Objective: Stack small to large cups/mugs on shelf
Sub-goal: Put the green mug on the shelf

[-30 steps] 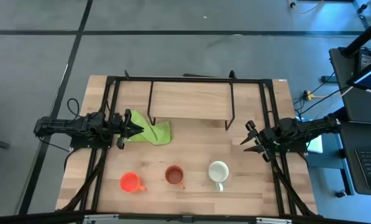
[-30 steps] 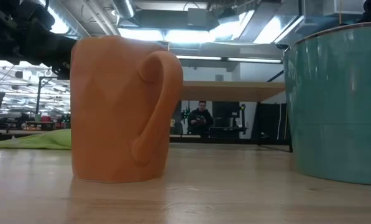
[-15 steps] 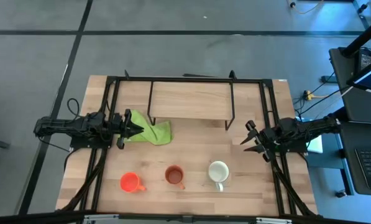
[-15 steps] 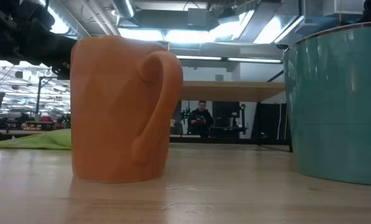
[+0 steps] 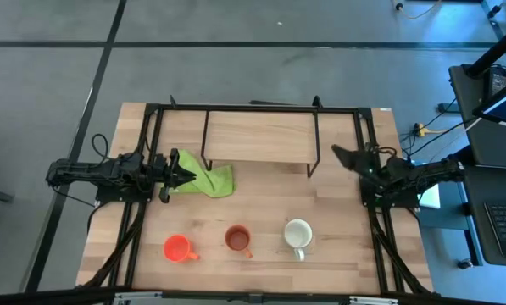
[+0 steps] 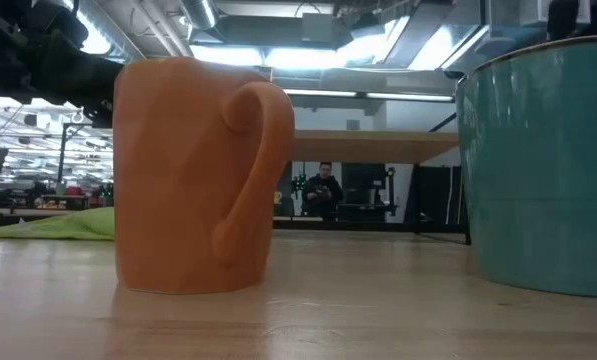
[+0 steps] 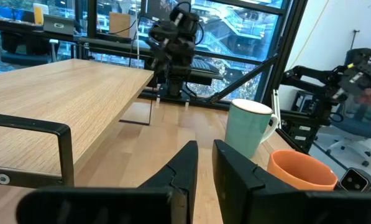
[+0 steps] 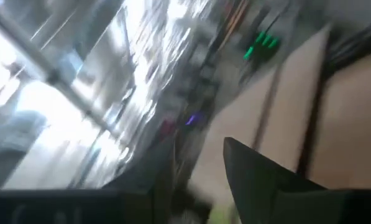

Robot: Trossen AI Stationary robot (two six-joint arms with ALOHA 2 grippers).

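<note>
Three mugs stand upright in a row near the table's near edge: orange-red [image 5: 178, 248], brown-orange [image 5: 237, 239] [image 6: 193, 175] and pale green [image 5: 297, 234] [image 6: 543, 170]. The shelf [image 5: 259, 135] stands on its black legs at the far side. My left gripper [image 5: 187, 176] [image 7: 204, 168] hovers shut over the left edge of the lime cloth [image 5: 210, 180], pointing toward the table's right. My right gripper [image 5: 339, 153] [image 8: 197, 174] is open beside the shelf's right end, raised off the table, far from the mugs.
The lime cloth [image 6: 58, 222] lies on the table in front of the shelf's left leg. A black frame [image 5: 155, 127] rings the table. Bare wood [image 5: 261, 199] lies between shelf and mugs. A person [image 6: 323, 190] sits far off in the room.
My right gripper has swung toward the table's far edge, up beside the shelf's right end, turning as it went; its wrist view is blurred by the motion. The mugs, cloth and left arm have kept still.
</note>
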